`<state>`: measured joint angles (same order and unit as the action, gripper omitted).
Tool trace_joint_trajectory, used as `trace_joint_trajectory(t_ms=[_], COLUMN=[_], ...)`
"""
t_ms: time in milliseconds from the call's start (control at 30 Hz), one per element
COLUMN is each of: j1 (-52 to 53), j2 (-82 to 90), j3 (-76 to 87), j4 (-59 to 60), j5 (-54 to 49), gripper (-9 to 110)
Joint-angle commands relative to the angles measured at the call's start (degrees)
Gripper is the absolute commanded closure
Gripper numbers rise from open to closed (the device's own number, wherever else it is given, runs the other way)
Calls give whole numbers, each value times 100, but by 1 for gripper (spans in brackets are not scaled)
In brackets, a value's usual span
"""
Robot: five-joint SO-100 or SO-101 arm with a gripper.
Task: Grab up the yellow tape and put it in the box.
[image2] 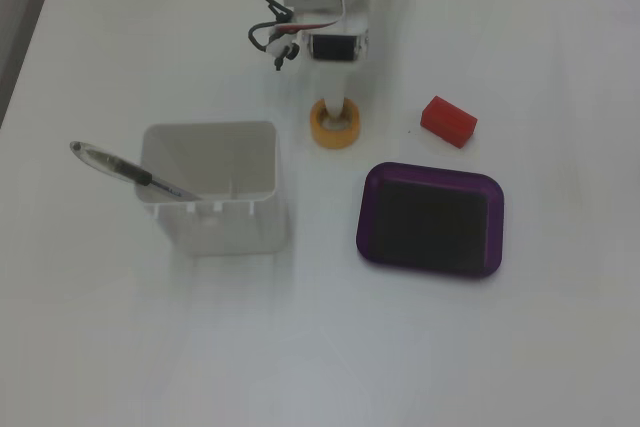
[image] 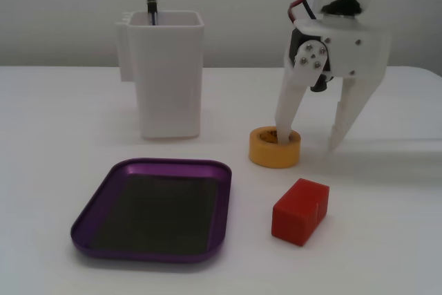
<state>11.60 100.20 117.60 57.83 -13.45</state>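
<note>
The yellow tape [image: 275,150] lies flat on the white table, right of the white container; it also shows in the other fixed view [image2: 335,128]. My gripper [image: 309,140] is open and down at the table. Its left finger [image: 284,112] reaches into the roll's hollow core, and its right finger [image: 343,126] stands outside the roll, to the roll's right. From above, one finger [image2: 336,100] shows going into the core. The box, a shallow purple tray [image: 148,253], lies empty at the front left, apart from the tape; it also shows from above [image2: 368,209].
A red block [image: 300,211] lies in front of the tape and right of the tray; it also shows from above [image2: 448,120]. A tall white square container [image: 167,77] with a pen [image2: 130,172] in it stands behind the tray.
</note>
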Motion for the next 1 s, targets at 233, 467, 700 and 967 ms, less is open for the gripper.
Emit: trace_joint_trajectory(t_ms=[233,467,700,967], j1=[-545,-1134,-1969,-2268], j2=[44,747,2294,1371], j3=[-18,-431,-1600,-2760], j4=[35,940,1731,1714], j5=[-176,-158,-158,-176], gripper=[102,102,102,102])
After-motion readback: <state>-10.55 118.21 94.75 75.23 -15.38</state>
